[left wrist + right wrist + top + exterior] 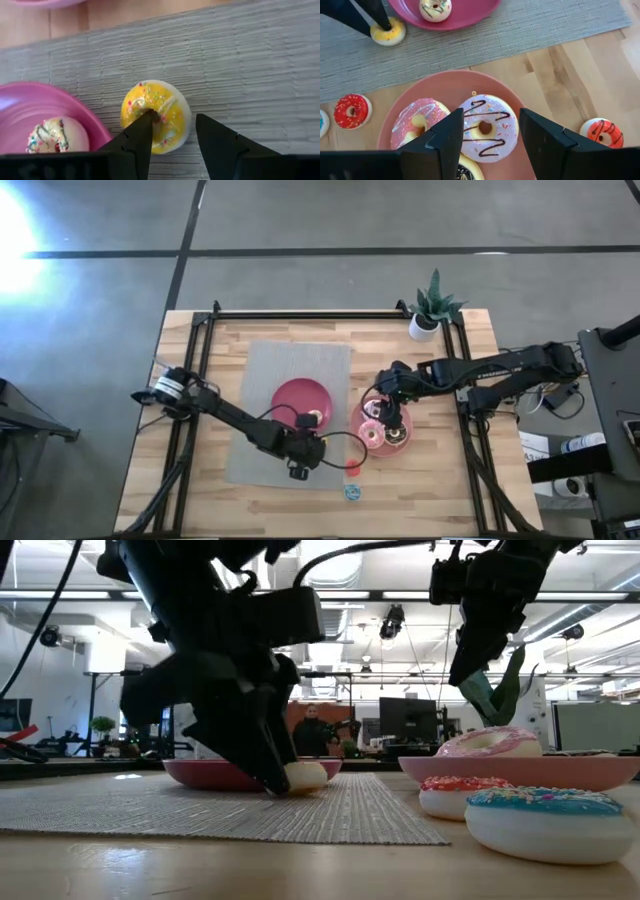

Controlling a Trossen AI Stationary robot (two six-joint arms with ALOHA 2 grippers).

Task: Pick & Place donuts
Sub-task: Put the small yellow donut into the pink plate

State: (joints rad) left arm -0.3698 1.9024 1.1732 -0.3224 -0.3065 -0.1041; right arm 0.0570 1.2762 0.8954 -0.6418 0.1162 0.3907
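A: Where is the left tool?

B: Low over the grey mat, just beside the dark pink plate. Its fingers are spread, one tip planted in the hole of the yellow donut, the other outside the ring. The donut lies flat on the mat, touching the plate's rim or nearly so; whether it is pinched cannot be told.

A: Anything on that plate?

B: One small cream donut with sprinkles, lying inside near the rim.

A: And the right tool?

B: Hanging above the light pink plate, on the bare wood of the bench beside the mat. Fingers wide apart, nothing between them.

A: What fills that plate?

B: A pink donut with white stripes and, touching it, a lilac donut with dark drizzle. A sliver of a third, yellowish with a dark middle, shows under the fingers.

A: Strays on the bench?

B: A red donut on the wood between the mat's edge and the light plate. A blue donut near the front edge, just beyond the red one. An orange donut with dark drizzle sits alone on the plate's far side. A potted plant stands at the back corner.
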